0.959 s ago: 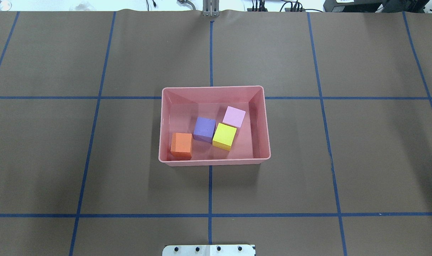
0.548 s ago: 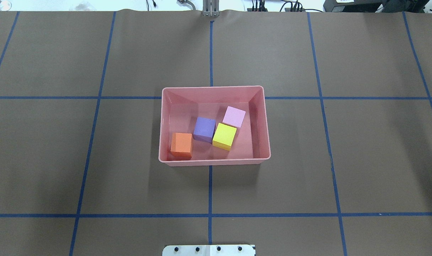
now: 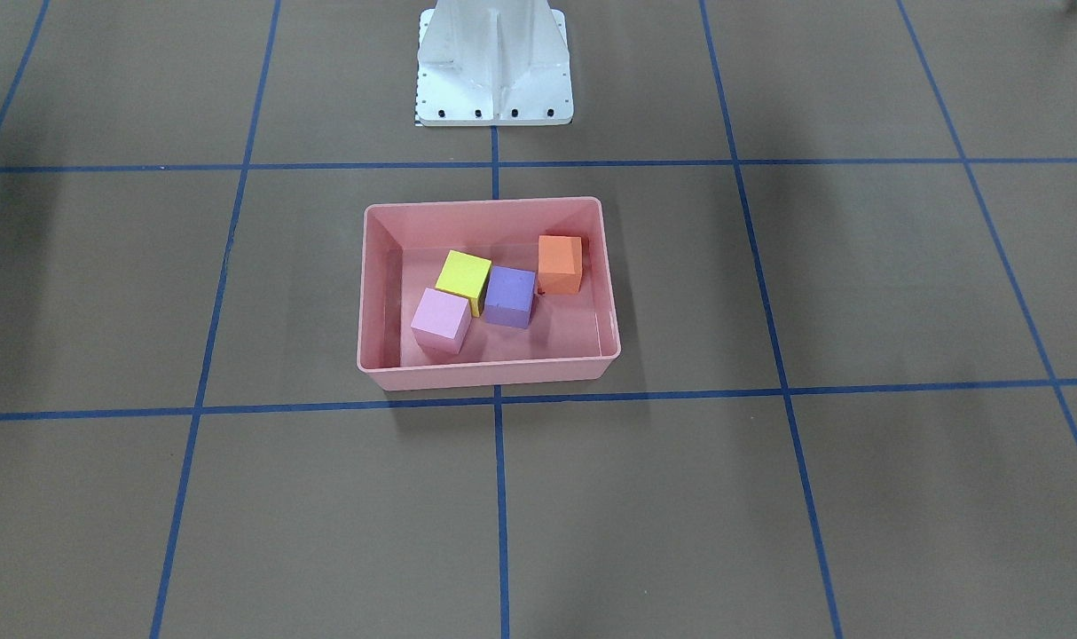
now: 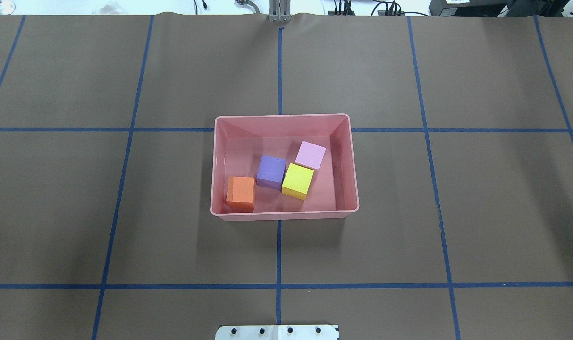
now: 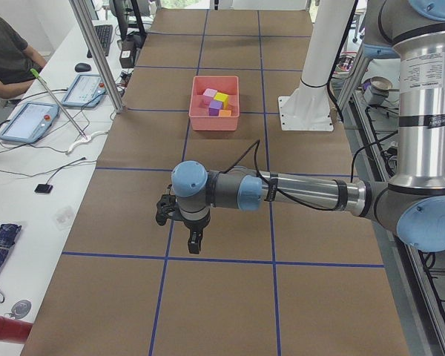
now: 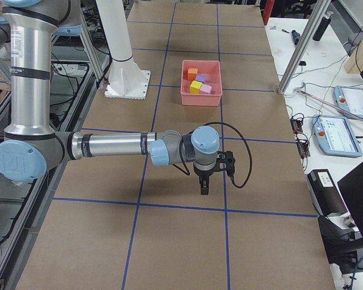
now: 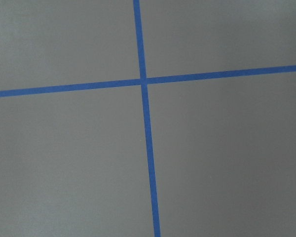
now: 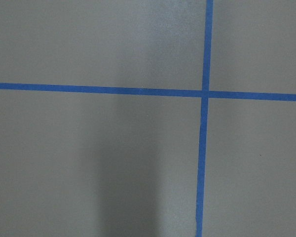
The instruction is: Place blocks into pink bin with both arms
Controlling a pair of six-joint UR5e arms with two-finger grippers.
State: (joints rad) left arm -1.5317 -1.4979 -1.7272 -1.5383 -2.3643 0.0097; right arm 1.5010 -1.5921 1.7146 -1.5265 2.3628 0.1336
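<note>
Blocks point(image 4: 298, 181), four small matte cubes (yellow, light pink, purple, orange), all lay inside the salmon-pink rectangular plastic bin point(image 4: 282, 115) at the centre of the bench point(image 4: 456, 212). Left gripper point(image 5: 195, 243) and right gripper point(image 6: 203, 186) hung toward opposite bench ends, well apart from it; finger opening could not be told.

The bin point(image 4: 283, 116) is sitting in the middle of the worktop point(image 4: 480, 212), ahead of the pedestal point(image 3: 494, 75); in it, the corner block point(image 4: 240, 192) is lying near-left, the centre block point(image 4: 271, 171) just right of it, the right block point(image 4: 298, 181) beside that, the far block point(image 4: 310, 155) behind that one.
</note>
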